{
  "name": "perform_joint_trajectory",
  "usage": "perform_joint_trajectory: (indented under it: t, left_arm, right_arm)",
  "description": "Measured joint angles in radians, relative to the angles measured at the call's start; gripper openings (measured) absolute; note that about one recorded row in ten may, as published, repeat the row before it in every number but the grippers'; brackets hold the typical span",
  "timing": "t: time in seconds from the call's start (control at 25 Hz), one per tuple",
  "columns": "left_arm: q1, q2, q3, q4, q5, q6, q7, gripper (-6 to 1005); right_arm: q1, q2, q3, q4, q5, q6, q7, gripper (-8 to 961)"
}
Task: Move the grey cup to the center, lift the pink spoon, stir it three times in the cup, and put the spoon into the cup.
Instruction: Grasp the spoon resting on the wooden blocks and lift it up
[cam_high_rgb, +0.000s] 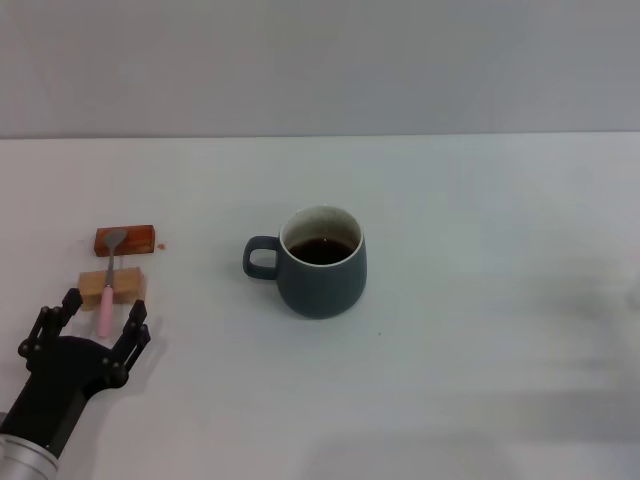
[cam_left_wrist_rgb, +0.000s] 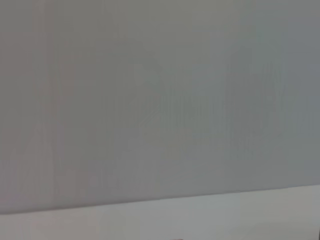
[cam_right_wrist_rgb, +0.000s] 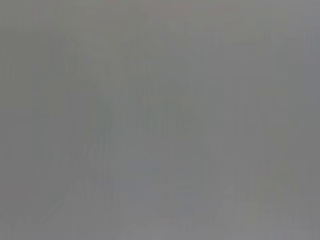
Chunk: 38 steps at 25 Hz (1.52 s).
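No legible text, labels or numbers.

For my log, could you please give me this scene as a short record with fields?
cup: cup upright mid-table, handle toward the robot's left, dark liquid inside
spoon: spoon lying across the two blocks, bowl on the far one
blocks: red-brown block behind tan block
left end effector: left end effector open, fingers on either side of the spoon's handle end
right end effector: not in view

One grey cup (cam_high_rgb: 322, 262), one pink spoon (cam_high_rgb: 107, 288), two small wooden blocks left of the cup — one reddish-brown (cam_high_rgb: 125, 239), one tan (cam_high_rgb: 112, 287) — and one gripper (cam_high_rgb: 99, 313).
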<state>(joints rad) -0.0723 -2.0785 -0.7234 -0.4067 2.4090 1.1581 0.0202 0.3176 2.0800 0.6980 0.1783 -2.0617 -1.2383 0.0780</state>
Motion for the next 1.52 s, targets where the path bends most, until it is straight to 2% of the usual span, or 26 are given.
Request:
perform_joint_trajectory:
  t: [0.68,1.52]
  left_arm:
    - [0.009,0.000,0.026,-0.013,-0.006,-0.009,0.007,777]
    - [-0.010,0.000,0.022,-0.021,-0.018,-0.078,0.033,777]
  right_arm:
    - [-0.033,0.001,0.000,0.004,0.000,-0.035,0.005,0]
    - [-0.033,0.000,-0.002,0.007,-0.002,-0.036,0.007,0]
